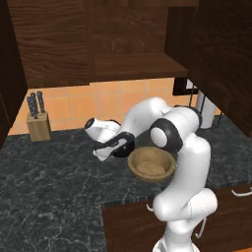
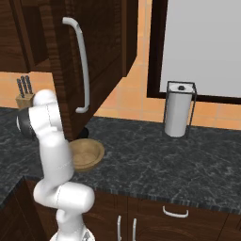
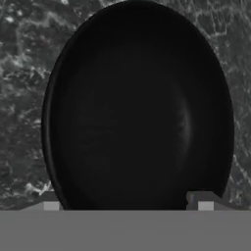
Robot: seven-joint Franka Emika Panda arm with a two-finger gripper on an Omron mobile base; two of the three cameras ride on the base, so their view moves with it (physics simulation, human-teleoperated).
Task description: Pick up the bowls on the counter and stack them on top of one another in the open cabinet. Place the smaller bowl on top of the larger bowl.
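Note:
The smaller bowl (image 3: 137,112), glossy black, lies close under my gripper (image 3: 127,202) on the dark marble counter (image 3: 19,73). My fingertips (image 3: 49,202) stand wide apart at its near edge, and the gripper is open. In the left base view the gripper (image 1: 124,146) hangs low over the counter (image 1: 49,192), just left of the larger bowl (image 1: 151,164), tan wood and upright. That wooden bowl (image 2: 87,153) sits near the counter's front edge beside my arm. The open cabinet (image 1: 138,66) shows its bare shelf board above.
A knife block (image 1: 38,125) stands at the back left against the tiled wall. A paper towel holder (image 2: 178,115) stands at the back right. The open cabinet door (image 2: 82,66), with a pale handle, hangs over the counter near the wooden bowl.

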